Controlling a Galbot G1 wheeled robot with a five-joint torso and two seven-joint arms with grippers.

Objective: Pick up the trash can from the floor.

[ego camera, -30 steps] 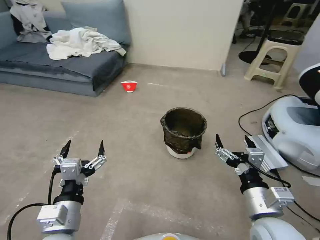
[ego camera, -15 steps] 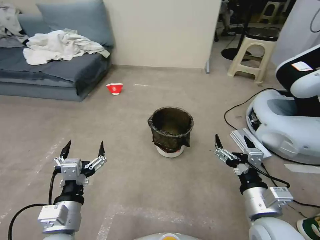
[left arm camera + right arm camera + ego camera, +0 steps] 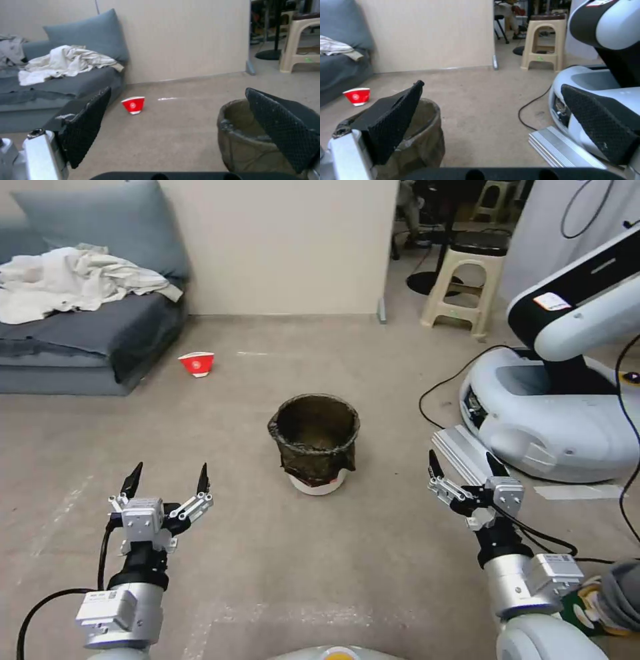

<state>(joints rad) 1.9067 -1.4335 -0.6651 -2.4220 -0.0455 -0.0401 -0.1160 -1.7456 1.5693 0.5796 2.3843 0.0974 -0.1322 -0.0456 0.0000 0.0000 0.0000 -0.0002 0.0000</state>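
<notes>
We see the floor [image 3: 373, 380], beige-grey with faint pale streaks, spreading across most of the head view. A blue-grey sofa [image 3: 80, 340] sits in the upper left of the frame, with crumpled white cloth [image 3: 67, 280] heaped on its seat. Another robot's white base [image 3: 560, 413] fills the right side, and a black cable [image 3: 447, 387] curls on the floor beside it. A beige plastic stool [image 3: 460, 287] stands in the upper right, past the end of the cream wall [image 3: 280, 247].

Near the centre of the frame stands the trash can [image 3: 315, 443], upright on the floor, white at the base, with a dark crinkled bag folded over its rim. It is untouched and lies between our two arms, ahead of both.

Our left gripper [image 3: 167, 480] hovers in the lower left of the frame, its jaws spread wide and holding nothing. Our right gripper [image 3: 465, 465] hovers in the lower right, likewise spread and empty. In each wrist view we see the can's rim partly behind one dark finger.

A small red-and-white bowl [image 3: 197, 363] rests on the floor near the sofa's corner, well apart from the can.
</notes>
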